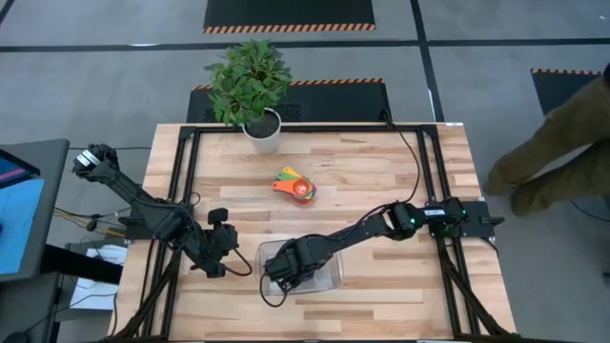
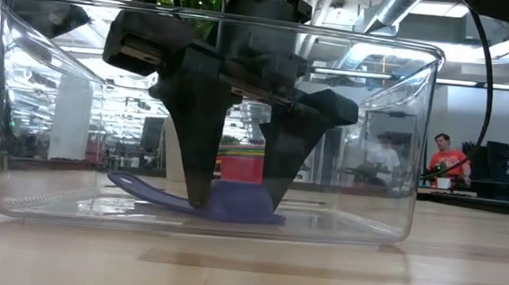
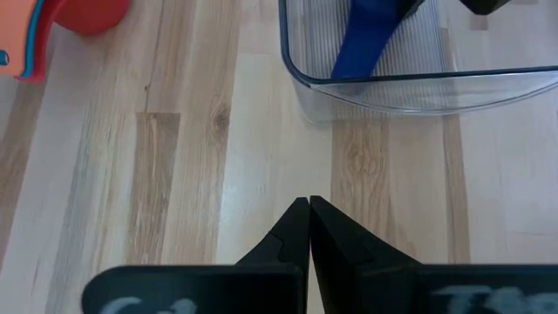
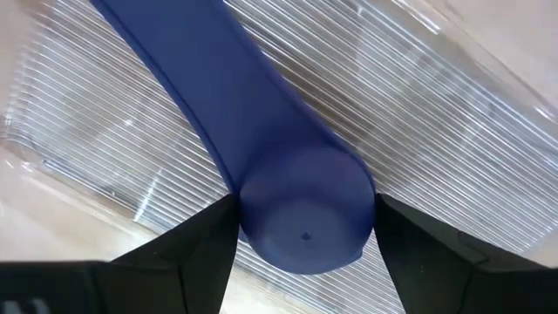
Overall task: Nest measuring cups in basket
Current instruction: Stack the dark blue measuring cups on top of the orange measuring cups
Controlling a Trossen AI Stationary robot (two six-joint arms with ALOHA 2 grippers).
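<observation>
A dark blue measuring cup [image 4: 301, 218] lies mouth down on the floor of the clear basket [image 2: 396, 170], its handle [image 2: 135, 186] pointing away from the bowl. My right gripper [image 2: 237, 195] reaches down into the basket [image 1: 329, 278] and is part open around this cup. The other measuring cups [image 1: 294, 186] sit nested in an orange, red, yellow and green cluster on the table beyond the basket; they also show behind it [image 2: 242, 164]. My left gripper [image 3: 309, 202] is shut and hovers over bare table to the left of the basket [image 3: 392, 87], touching nothing. My right gripper has the dark blue cup's bowl [image 4: 261, 222] between its two fingers [image 4: 205, 244], one on each side of the round wall. The fingers come from above, pointing down into the basket. The cup rests rim down on the basket floor [image 4: 436, 105].
A white pot with a green plant [image 1: 262, 133] stands at the table's far edge. A person in olive-brown trousers stands by the table's right side. Bare wood lies left and right of the basket and around the cup cluster.
</observation>
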